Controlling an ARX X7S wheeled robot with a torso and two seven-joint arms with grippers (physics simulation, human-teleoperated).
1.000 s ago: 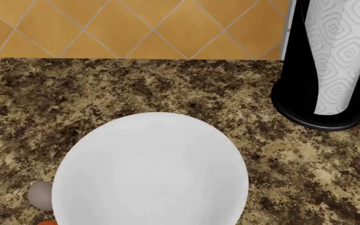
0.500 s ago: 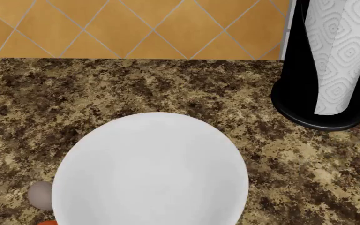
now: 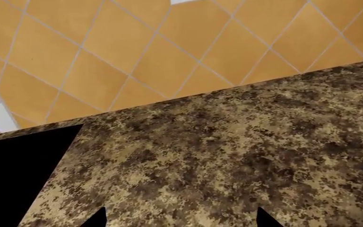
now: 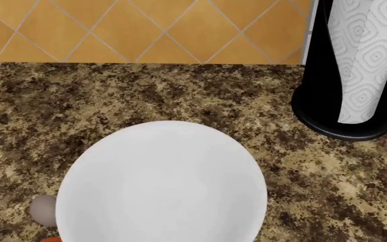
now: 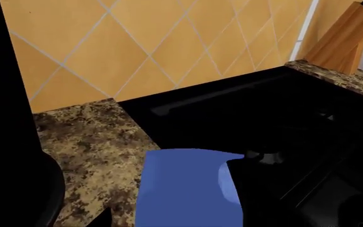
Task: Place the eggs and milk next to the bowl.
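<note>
— What did the head camera give you?

— Mostly the bowl (image 4: 161, 184), big and white, sitting on the speckled counter (image 4: 146, 96) at the bottom middle of the view. Tucked against its left rim I saw the pale egg (image 4: 43, 209), and just below it a sliver of the orange egg (image 4: 52, 239), cut off by the frame edge. A paper-towel roll (image 4: 365, 55) on its black stand (image 4: 341, 121) stood at the far right. No milk in that view.

— So where was the milk?

— Only my right wrist camera had it: the blue carton (image 5: 188, 189) filled the near part of the picture, standing on the counter beside a black cooktop (image 5: 263, 118), with a wooden knife block (image 5: 342, 40) beyond. The right gripper's fingertips barely showed as dark slivers, so I couldn't tell whether it was gripping the carton.

— And the left arm?

— Its wrist camera showed bare counter, orange tile wall (image 3: 168, 47), and two dark fingertips (image 3: 96, 218) of the left gripper (image 3: 180, 222) set wide apart, with nothing between them.
</note>
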